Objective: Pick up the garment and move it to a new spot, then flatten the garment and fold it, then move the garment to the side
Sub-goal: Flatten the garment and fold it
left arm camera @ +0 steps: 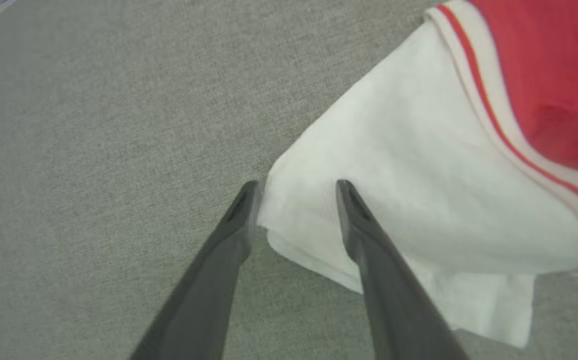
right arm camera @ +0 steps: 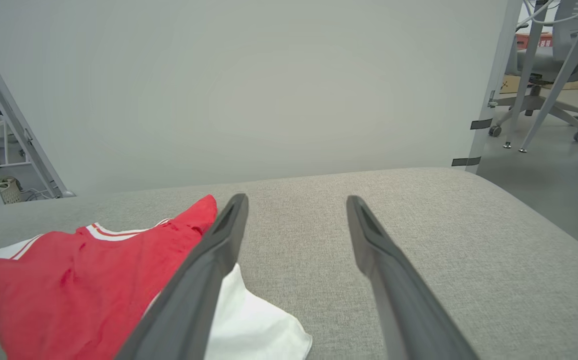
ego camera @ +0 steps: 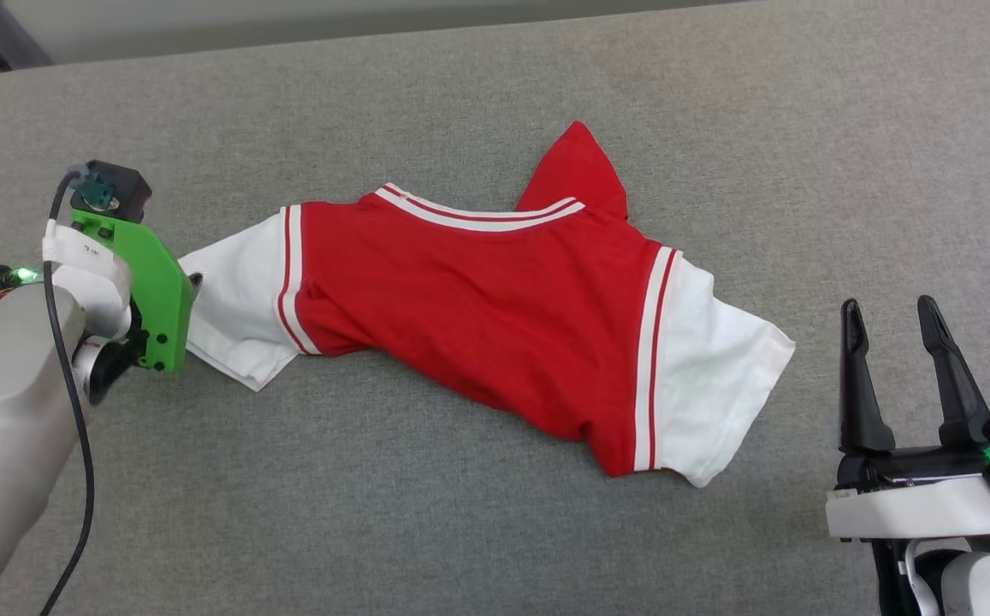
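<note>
The garment (ego camera: 477,291), a red T-shirt with white sleeves and red-and-white striped trim, lies rumpled across the middle of the grey padded surface (ego camera: 460,530). One red corner sticks out toward the far side. My left gripper (left arm camera: 298,187) is open at the shirt's left sleeve (left arm camera: 418,175), whose white edge lies between the two spread fingers. In the head view a green wrist mount (ego camera: 152,282) covers those fingers. My right gripper (ego camera: 888,312) stands open over bare fabric to the right of the other sleeve (ego camera: 717,376), apart from it. The right wrist view shows the garment (right arm camera: 69,280) left of that gripper (right arm camera: 296,200).
The grey surface (right arm camera: 418,225) ends at a pale wall panel (right arm camera: 269,90) on the far side and rounds off to the right. Beyond that edge are floor, slanted metal legs and an office chair (right arm camera: 548,65). A black cable (ego camera: 75,402) hangs along my left forearm.
</note>
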Tool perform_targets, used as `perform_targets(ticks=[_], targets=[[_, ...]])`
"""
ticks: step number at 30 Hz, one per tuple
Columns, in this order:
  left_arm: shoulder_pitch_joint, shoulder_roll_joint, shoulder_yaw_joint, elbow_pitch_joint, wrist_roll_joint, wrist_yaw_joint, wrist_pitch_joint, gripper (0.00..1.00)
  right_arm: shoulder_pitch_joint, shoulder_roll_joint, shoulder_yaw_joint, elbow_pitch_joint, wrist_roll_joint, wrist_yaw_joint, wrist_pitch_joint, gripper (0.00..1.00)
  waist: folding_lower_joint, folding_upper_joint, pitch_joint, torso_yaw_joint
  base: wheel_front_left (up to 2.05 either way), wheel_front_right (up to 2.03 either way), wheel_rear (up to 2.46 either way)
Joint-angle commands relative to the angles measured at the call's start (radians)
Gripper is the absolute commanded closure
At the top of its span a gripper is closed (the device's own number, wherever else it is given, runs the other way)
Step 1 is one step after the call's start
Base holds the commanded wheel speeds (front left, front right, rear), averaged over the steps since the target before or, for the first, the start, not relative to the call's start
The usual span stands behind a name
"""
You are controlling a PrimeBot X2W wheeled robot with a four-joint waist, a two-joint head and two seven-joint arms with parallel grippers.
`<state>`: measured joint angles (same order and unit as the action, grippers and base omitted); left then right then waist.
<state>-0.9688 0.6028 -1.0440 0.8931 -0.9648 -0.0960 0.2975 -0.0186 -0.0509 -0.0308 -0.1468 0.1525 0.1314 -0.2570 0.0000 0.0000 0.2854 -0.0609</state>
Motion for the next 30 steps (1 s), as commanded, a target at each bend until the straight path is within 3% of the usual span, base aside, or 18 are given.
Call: perform_targets(ticks=[1,10,16,22,26,30], targets=[[0.006,-0.013,0.009,0.005,0.016,0.014,-0.052,0.00,0.016,-0.001,-0.005,0.002,-0.007,-0.001,-0.005,0.00,0.0000,0.0000,-0.024,0.015,0.00,0.00,0.00],[0.059,-0.062,0.071,-0.019,0.049,0.096,-0.458,0.00,0.061,-0.002,-0.042,0.001,-0.016,-0.001,-0.005,0.00,0.0000,0.0000,-0.120,0.056,0.00,0.00,0.00],[0.120,-0.053,0.079,-0.070,0.079,0.146,-0.540,0.00,0.050,-0.040,-0.087,-0.028,-0.027,-0.001,-0.005,0.00,0.0000,0.0000,-0.148,0.087,0.00,0.00,0.00],[0.148,-0.024,0.127,-0.166,0.107,0.207,-0.557,0.00,-0.034,-0.158,-0.100,-0.078,-0.027,-0.001,-0.005,0.00,0.0000,0.0000,-0.157,0.099,0.00,0.00,0.00],[0.219,-0.002,0.248,-0.328,0.166,0.281,-0.559,0.00,-0.098,-0.283,-0.061,-0.043,0.002,-0.001,-0.005,0.00,0.0000,0.0000,-0.157,0.107,0.00,0.00,0.00],[0.348,-0.004,0.371,-0.505,0.261,0.370,-0.559,0.00,-0.155,-0.427,0.050,0.051,0.067,-0.001,0.010,0.00,0.0000,0.0000,-0.160,0.123,0.00,0.00,0.00]])
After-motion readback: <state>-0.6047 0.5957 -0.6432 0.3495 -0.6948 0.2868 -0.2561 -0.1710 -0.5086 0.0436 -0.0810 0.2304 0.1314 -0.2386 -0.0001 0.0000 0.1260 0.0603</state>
